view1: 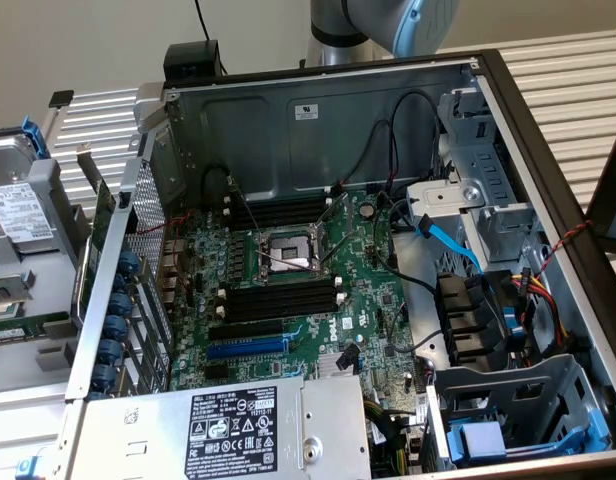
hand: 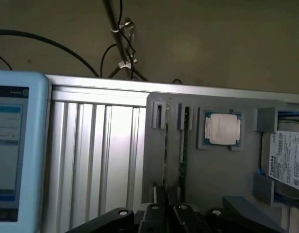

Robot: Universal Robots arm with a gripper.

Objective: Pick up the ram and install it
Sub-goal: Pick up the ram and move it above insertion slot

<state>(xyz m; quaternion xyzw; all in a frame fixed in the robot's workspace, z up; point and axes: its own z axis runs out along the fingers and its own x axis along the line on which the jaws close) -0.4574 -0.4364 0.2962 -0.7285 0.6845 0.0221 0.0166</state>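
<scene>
The ram (hand: 166, 145) is at its pair of slotted holders on the grey fixture tray (hand: 207, 170), close to the tray edge that borders the ribbed aluminium counter (hand: 96, 155). A second stick (hand: 182, 145), greenish along its side, stands just beside it and parallel. Further along the tray, toward its opposite edge, a processor (hand: 223, 128) lies flat in a blue-rimmed seat, and past that a Toshiba hard drive (hand: 288, 160). The end effector (hand: 167, 206) sits at the near end of the two sticks, roughly in line with the ram. It looks clenched or nearly so, but I cannot tell whether it touches the stick. Off the tray, a light-blue screen device (hand: 13, 145) rests at the counter's other side. In the exterior view the open computer case (view1: 548, 180) shows its motherboard (view1: 368, 290) with the black memory slots (view1: 278, 302) on either side of the processor socket (view1: 288, 252) apparently bare, and the blue expansion slot (view1: 246, 348) also free. The arm (view1: 388, 25) rises beyond the case's far wall. As I judge it, the task is near its start: both the carry to the case and the seating in a slot remain.
</scene>
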